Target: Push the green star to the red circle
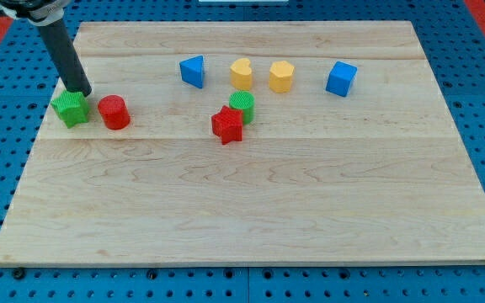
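The green star point(71, 109) lies near the wooden board's left edge. The red circle point(114, 112) stands just to its right, with a narrow gap between them. My tip point(80, 92) is at the green star's top right edge, touching or almost touching it. The dark rod rises from there toward the view's top left.
A red star point(227, 125) touches a green circle point(242, 105) near the board's middle. Along the top row lie a blue triangle point(193, 71), a yellow heart point(241, 73), a yellow hexagon point(281, 77) and a blue cube point(341, 79). The wooden board point(251, 219) rests on a blue perforated table.
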Controlling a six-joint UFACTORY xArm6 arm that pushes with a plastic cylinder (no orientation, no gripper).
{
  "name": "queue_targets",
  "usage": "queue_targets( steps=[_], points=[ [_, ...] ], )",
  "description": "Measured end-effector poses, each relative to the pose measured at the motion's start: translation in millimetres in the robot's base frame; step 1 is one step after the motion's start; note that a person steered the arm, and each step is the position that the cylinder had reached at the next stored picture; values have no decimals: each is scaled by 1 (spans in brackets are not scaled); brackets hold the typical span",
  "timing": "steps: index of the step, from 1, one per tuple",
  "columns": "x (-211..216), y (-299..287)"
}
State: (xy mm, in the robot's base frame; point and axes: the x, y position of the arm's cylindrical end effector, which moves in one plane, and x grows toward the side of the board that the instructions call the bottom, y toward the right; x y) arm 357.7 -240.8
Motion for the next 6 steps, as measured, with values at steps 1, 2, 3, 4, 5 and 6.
queue_targets(
  steps=[1, 2, 3, 4, 5, 6],
  points=[
    [6, 0],
    [19, 0],
    [3, -10],
    [11, -59],
    [58, -64],
    [58, -51]
  ],
)
